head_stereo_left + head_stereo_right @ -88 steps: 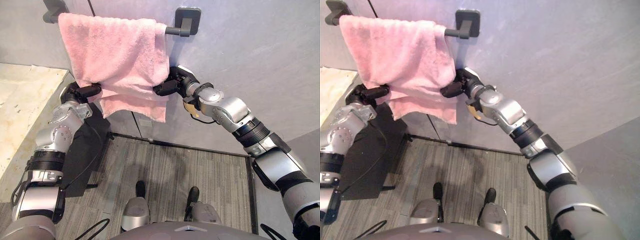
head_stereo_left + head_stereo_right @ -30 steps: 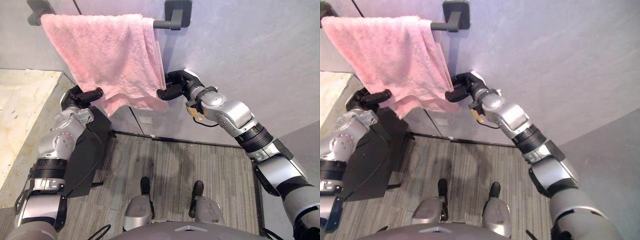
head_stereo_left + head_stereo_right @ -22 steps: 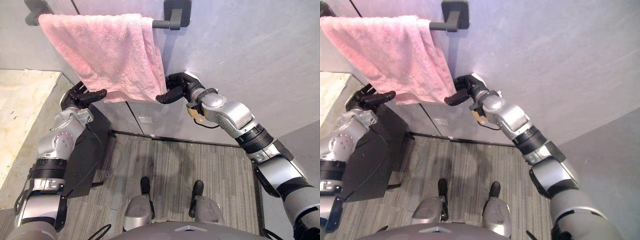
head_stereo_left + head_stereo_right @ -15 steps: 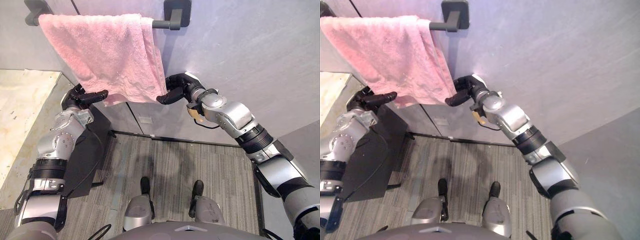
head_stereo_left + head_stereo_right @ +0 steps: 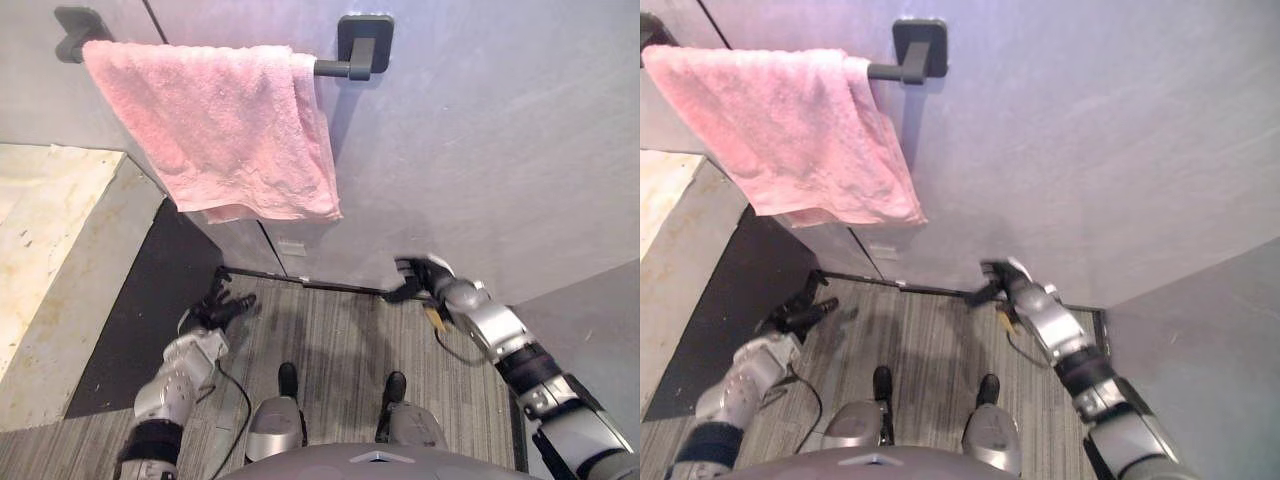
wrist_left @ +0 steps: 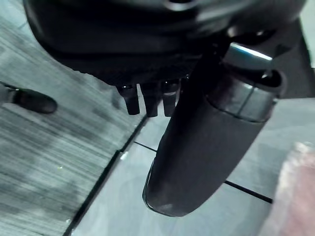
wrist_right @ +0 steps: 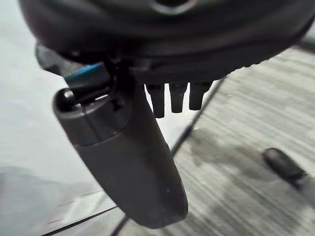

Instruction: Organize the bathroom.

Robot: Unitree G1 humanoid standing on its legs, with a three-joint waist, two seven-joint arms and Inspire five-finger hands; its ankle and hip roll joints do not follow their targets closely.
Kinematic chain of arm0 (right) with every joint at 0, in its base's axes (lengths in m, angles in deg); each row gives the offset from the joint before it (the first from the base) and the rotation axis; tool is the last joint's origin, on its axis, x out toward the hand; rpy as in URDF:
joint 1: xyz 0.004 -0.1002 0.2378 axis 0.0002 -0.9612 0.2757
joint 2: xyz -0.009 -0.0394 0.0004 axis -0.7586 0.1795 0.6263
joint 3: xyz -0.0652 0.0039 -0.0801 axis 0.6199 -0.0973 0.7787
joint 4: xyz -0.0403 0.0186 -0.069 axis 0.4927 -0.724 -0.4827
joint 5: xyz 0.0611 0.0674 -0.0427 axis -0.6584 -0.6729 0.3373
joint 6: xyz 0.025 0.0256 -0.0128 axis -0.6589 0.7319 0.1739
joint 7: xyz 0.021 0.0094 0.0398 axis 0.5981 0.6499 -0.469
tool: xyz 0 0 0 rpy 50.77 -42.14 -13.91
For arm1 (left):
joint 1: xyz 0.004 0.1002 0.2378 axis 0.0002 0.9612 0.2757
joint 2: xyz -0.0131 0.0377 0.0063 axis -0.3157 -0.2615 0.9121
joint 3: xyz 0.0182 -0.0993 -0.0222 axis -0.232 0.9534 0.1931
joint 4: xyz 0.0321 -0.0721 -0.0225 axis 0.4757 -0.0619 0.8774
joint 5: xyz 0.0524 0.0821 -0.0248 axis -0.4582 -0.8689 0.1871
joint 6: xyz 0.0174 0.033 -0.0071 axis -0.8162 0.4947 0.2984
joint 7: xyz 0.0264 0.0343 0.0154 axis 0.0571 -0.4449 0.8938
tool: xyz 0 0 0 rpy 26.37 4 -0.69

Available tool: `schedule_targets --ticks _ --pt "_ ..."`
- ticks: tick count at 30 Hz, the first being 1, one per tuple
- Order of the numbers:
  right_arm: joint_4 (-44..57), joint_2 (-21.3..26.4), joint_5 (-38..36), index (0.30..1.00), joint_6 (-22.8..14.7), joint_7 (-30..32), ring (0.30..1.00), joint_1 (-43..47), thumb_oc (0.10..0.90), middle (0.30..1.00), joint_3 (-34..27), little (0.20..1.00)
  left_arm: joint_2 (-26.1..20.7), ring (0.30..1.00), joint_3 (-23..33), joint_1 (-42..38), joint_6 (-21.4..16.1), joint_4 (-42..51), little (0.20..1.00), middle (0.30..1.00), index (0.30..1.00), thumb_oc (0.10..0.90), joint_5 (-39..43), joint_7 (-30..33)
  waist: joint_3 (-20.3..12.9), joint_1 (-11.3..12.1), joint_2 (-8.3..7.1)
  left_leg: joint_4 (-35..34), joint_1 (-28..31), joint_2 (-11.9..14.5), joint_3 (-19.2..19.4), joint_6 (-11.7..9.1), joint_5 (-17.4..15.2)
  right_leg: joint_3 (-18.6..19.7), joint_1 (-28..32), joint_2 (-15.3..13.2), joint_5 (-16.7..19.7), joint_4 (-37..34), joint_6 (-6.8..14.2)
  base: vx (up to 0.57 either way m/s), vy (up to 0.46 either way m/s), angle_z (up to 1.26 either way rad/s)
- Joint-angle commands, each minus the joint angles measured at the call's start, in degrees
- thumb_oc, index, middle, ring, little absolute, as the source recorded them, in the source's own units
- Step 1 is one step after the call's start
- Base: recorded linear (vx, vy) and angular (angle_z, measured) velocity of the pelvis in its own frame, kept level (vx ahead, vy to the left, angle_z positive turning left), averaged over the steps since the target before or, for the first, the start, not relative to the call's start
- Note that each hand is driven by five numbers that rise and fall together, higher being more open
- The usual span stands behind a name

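A pink towel (image 5: 215, 130) hangs folded over the dark wall rail (image 5: 335, 68) between its two brackets, its lower edge level and free. My left hand (image 5: 215, 308) is low down near the floor, well below the towel, with its fingers spread and nothing in it. My right hand (image 5: 418, 277) is also low, close to the foot of the wall at the right, fingers relaxed and holding nothing. In the left wrist view the thumb (image 6: 206, 147) stands out straight, and a bit of the pink towel (image 6: 293, 196) shows at the edge.
A pale stone counter (image 5: 50, 260) with a dark side panel (image 5: 150, 310) stands at the left. The grey wall (image 5: 480, 130) faces me, and grey striped flooring (image 5: 330, 340) lies below.
Both hands have let go of the towel's lower corners and dropped down towards the floor. The towel now hangs free on the rail. The camera has shifted slightly.
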Motion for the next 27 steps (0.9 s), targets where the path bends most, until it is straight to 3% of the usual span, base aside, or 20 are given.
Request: schedule_targets --ticks 1,4,10,13,16,18,21,22,23,24,27 --pt "-1.82 -2.31 4.13 0.900 -8.64 -1.51 0.900 2.09 0.800 0.900 1.11 0.900 -4.16 0.900 1.41 -2.68 -8.60 -1.69 0.900 0.900 0.900 0.800 -1.18 -8.31 -5.65 0.39 -2.73 5.29 1.87 4.12 0.40 -1.40 -6.28 2.64 -2.61 -4.56 -3.53 2.96 3.99 -0.12 -0.022 -0.04" --pt "-6.84 -2.30 8.74 0.900 -11.52 -4.06 0.900 -0.55 0.800 0.900 1.79 0.900 -3.52 0.900 0.27 -1.51 -9.24 -4.90 0.900 0.900 0.900 0.800 3.44 -12.18 -5.16 0.46 -2.61 5.70 1.53 4.18 0.56 -1.41 -6.50 2.52 -2.91 -4.45 -3.66 3.14 3.88 -0.11 -0.011 -0.02" --pt "-20.63 -3.92 22.94 0.900 -15.64 -8.61 0.900 -4.07 0.800 0.900 7.60 0.900 -3.37 0.900 -3.23 -0.58 -0.77 -22.49 0.900 0.900 0.900 0.800 -2.07 -17.49 -5.26 0.88 -2.42 8.14 1.05 4.50 -0.69 -1.28 -6.73 2.19 -2.17 -3.83 -5.41 4.99 2.73 -0.03 -0.047 0.00" --pt "-30.16 -5.08 26.00 0.900 -19.40 -8.88 0.900 -3.03 0.800 0.900 9.62 0.900 -2.71 0.900 -3.63 0.34 1.27 -31.72 0.900 0.900 0.900 0.800 -1.11 -19.24 -5.40 2.01 -1.74 8.51 0.65 5.28 -2.73 -1.96 -4.70 1.14 -1.55 -2.73 -6.82 5.54 1.39 0.02 -0.076 0.02" --pt "-35.78 -6.02 27.80 0.900 -21.33 -9.78 0.900 -0.09 0.800 0.900 10.55 0.900 -2.09 0.900 -3.51 0.03 2.18 -36.92 0.900 0.900 0.900 0.800 3.30 -21.28 -4.44 3.04 -0.61 6.55 -0.39 7.42 -3.17 -3.68 -0.23 -0.97 -2.19 -1.04 -7.67 5.78 0.08 -0.15 -0.069 0.24" --pt "-37.31 -6.39 26.77 0.900 -20.85 -8.98 0.900 1.14 0.800 0.900 10.29 0.900 -1.23 0.900 -2.04 -0.16 2.46 -37.93 0.900 0.900 0.900 0.800 5.91 -23.81 -3.04 3.96 0.25 4.94 -2.82 9.00 -0.47 -5.40 5.05 -4.16 -2.02 0.58 -7.79 4.28 -0.67 -0.21 -0.089 0.40" --pt "-37.47 -6.55 26.63 0.900 -20.83 -8.87 0.900 1.21 0.800 0.900 9.88 0.900 -1.05 0.900 -1.83 -0.37 2.68 -38.24 0.900 0.900 0.900 0.800 7.49 -24.58 -2.50 4.13 0.18 5.63 -4.20 9.54 1.34 -5.89 6.00 -6.04 -1.67 0.70 -7.45 3.32 -0.89 -0.14 -0.113 0.64" --pt "-38.35 -7.01 25.06 0.900 -21.19 -7.61 0.900 0.68 0.800 0.900 8.85 0.900 -0.27 0.900 -0.79 -0.88 2.89 -39.39 0.900 0.900 0.900 0.800 6.65 -26.32 -1.86 4.23 -0.90 8.86 -4.55 10.33 8.63 -6.05 4.02 -11.75 -0.59 -0.55 -6.97 2.02 -1.53 -0.17 -0.203 0.65" --pt "-39.01 -7.36 24.15 0.900 -21.24 -6.72 0.900 0.51 0.800 0.900 8.21 0.900 0.09 0.900 -1.21 -1.40 3.20 -40.09 0.900 0.900 0.900 0.800 5.43 -26.78 -1.60 3.81 -1.84 14.40 -3.79 10.64 11.83 -6.95 2.12 -13.55 -0.11 -0.96 -7.42 1.89 -1.97 -0.29 -0.274 1.03" --pt "-40.68 -7.88 22.00 0.900 -21.65 -4.81 0.900 0.90 0.800 0.900 7.52 0.900 0.58 0.900 -1.34 -1.88 3.83 -41.35 0.900 0.900 0.900 0.800 5.03 -26.87 -1.17 3.76 -2.71 20.83 -3.69 9.39 11.71 -7.15 0.66 -14.99 -1.50 -1.23 -7.08 2.77 -2.76 -0.20 -0.171 1.34" --pt "-42.03 -8.11 19.68 0.900 -21.45 -3.63 0.900 1.61 0.800 0.900 6.68 0.900 0.63 0.900 -0.99 -2.42 5.26 -42.70 0.900 0.900 0.900 0.800 5.62 -27.56 -0.80 3.37 -3.21 26.25 -3.18 8.40 11.83 -7.25 -0.24 -15.83 -3.18 -1.06 -7.18 3.77 -3.70 -0.17 -0.095 1.18"
